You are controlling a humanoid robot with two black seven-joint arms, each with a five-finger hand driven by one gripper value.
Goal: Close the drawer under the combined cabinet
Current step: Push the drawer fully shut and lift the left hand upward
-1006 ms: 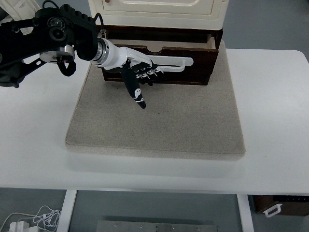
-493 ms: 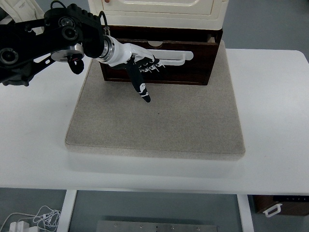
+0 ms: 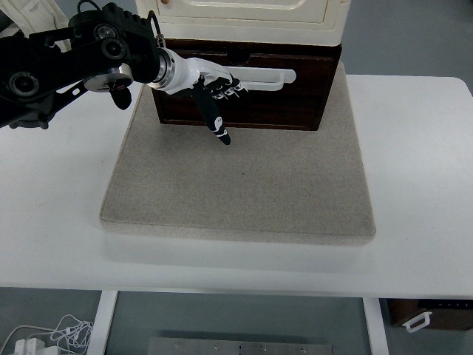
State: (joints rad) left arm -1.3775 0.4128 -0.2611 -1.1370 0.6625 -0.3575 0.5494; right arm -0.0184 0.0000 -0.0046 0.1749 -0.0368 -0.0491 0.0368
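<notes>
1. One arm is in view: the left hand (image 3: 216, 90) comes in from the left and lies flat against the front of the drawer (image 3: 244, 92).
2. Its fingers (image 3: 260, 78) are stretched out together along the drawer front and grip nothing; the dark thumb (image 3: 215, 123) points down.
3. The drawer sits under the cream cabinet (image 3: 244, 18), almost flush with it.
4. Both stand on a grey mat (image 3: 236, 185) on the white table (image 3: 414, 185).
</notes>
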